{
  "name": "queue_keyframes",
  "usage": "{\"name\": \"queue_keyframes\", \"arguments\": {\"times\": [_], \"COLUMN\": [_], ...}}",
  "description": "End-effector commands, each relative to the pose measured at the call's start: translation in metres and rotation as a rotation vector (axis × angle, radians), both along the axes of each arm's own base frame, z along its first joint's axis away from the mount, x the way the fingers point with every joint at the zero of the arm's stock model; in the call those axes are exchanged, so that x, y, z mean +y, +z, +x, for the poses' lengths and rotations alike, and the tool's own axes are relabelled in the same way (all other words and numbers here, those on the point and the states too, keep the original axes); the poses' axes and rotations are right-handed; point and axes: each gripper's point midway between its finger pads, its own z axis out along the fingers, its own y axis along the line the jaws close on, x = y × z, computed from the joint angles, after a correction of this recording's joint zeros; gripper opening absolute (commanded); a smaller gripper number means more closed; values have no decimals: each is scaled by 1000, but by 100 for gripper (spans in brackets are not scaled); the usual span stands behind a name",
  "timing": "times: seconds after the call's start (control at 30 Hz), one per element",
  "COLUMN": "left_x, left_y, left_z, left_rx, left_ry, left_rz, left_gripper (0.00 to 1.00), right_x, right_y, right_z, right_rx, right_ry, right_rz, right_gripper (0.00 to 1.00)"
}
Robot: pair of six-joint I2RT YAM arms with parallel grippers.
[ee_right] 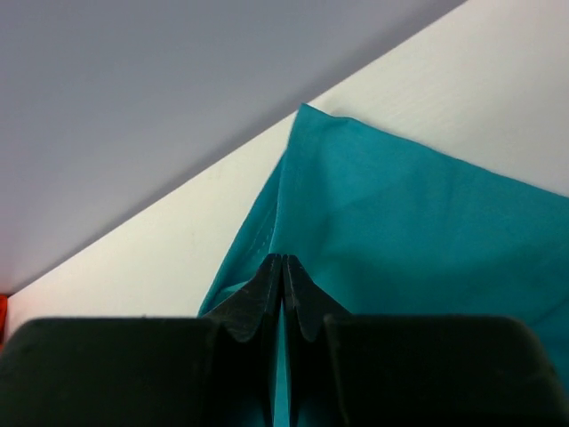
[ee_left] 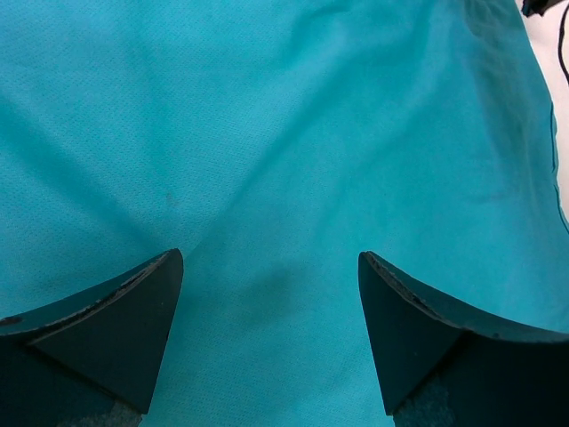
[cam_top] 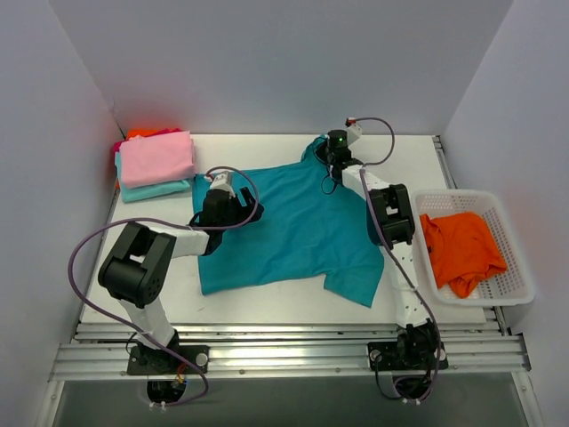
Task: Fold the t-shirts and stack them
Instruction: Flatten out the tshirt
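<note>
A flat white table (cam_top: 267, 147) carries a deep teal cloth t-shirt (cam_top: 293, 227), spread open across its middle, one sleeve reaching the near right. At the table's right edge stands a white plastic mesh basket (cam_top: 516, 240) with a crumpled bright orange t-shirt (cam_top: 462, 249) inside. In the far left corner sits a stack: a folded pink t-shirt (cam_top: 157, 157) on top of a folded pale aqua t-shirt (cam_top: 151, 189).

The left gripper (ee_left: 271, 258) hangs over the teal shirt's far left part, its jaws spread wide with only cloth showing between them. The right gripper (ee_right: 283, 260) is at the shirt's far edge, fingers pressed together and pinching a fold of teal cloth.
</note>
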Motion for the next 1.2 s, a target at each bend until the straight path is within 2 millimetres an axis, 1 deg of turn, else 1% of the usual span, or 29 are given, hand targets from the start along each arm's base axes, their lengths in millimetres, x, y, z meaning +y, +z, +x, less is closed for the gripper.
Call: {"name": "queue_keyframes", "arguments": {"times": [0.0, 0.17, 0.23, 0.27, 0.3, 0.33, 0.37, 0.4, 0.43, 0.47, 0.5, 0.53, 0.6, 0.63, 0.67, 0.7, 0.73, 0.77, 0.8, 0.83, 0.87, 0.93, 0.97, 1.0, 1.03, 1.07, 1.1, 1.13, 1.17], "left_x": [-1, 0, 1, 1, 2, 2, 2, 3, 3, 4, 4, 5, 9, 10, 12, 12, 14, 14, 15, 15, 16, 17, 18, 22, 24, 26, 33, 37, 40], "left_y": [27, 17, 15, 15, 13, 13, 11, 10, 9, 7, 6, 6, 6, 5, 8, 8, 8, 9, 10, 12, 14, 19, 22, 24, 25, 32, 35, 36, 46], "left_z": [1, -2, -3, -3, -4, -4, -6, -7, -7, -9, -10, -10, -10, -10, -9, -9, -9, -8, -7, -6, -4, 1, 3, 6, 8, 11, 15, 16, 19], "left_rx": [-71, -60, -57, -57, -55, -57, -53, -49, -51, -46, -45, -46, -52, -49, -55, -59, -57, -62, -64, -67, -71, -80, -82, -85, -82, -93, -94, -89, -106], "left_ry": [5, 6, 6, 6, 7, 5, 5, 6, 5, 5, 4, 6, 25, 26, 32, 34, 35, 38, 40, 42, 44, 46, 48, 54, 56, 60, 69, 74, 78], "left_rz": [-26, -24, -23, -23, -20, -19, -18, -18, -17, -15, -13, -9, 4, 9, 12, 20, 24, 33, 38, 40, 46, 52, 54, 53, 56, 49, 46, 47, 42], "left_gripper": [88, 88, 88, 88, 88, 88, 88, 88, 88, 88, 88, 88, 88, 88, 88, 88, 88, 88, 88, 88, 88, 88, 88, 88, 88, 88, 88, 88, 88], "right_x": [14, 31, 42, 47, 52, 59, 65, 68, 74, 78, 80, 82, 86, 88, 90, 90, 89, 88, 85, 81, 75, 55, 47, 33, 13, 1, -16, -36, -55], "right_y": [15, 2, -5, -4, -15, -6, -3, -10, 0, 2, -6, 7, 8, 20, 26, 41, 57, 69, 90, 112, 123, 171, 183, 236, 225, 234, 282, 257, 299], "right_z": [11, 19, 22, 24, 24, 29, 30, 30, 33, 34, 34, 37, 38, 39, 39, 39, 38, 36, 31, 27, 23, 6, -1, -17, -29, -40, -64, -78, -104], "right_rx": [-52, -45, -49, -59, -54, -97, -121, -133, -189, -212, -221, -278, -311, -356, -383, -415, -462, -494, -517, -567, -585, -649, -658, -728, -702, -707, -768, -703, -739], "right_ry": [8, 23, 30, 34, 38, 48, 59, 65, 73, 80, 82, 87, 94, 102, 114, 123, 130, 136, 139, 133, 123, 81, 63, 35, -18, -46, -87, -149, -208], "right_rz": [45, 79, 96, 103, 107, 124, 137, 147, 183, 204, 221, 260, 282, 297, 286, 280, 275, 245, 229, 219, 196, 123, 97, 76, 47, 31, 34, -27, -35], "right_gripper": [0, 0, 0, 0, 0, 0, 0, 0, 0, 0, 0, 0, 0, 2, 7, 15, 29, 64, 77, 86, 96, 100, 100, 100, 100, 100, 100, 100, 100]}}
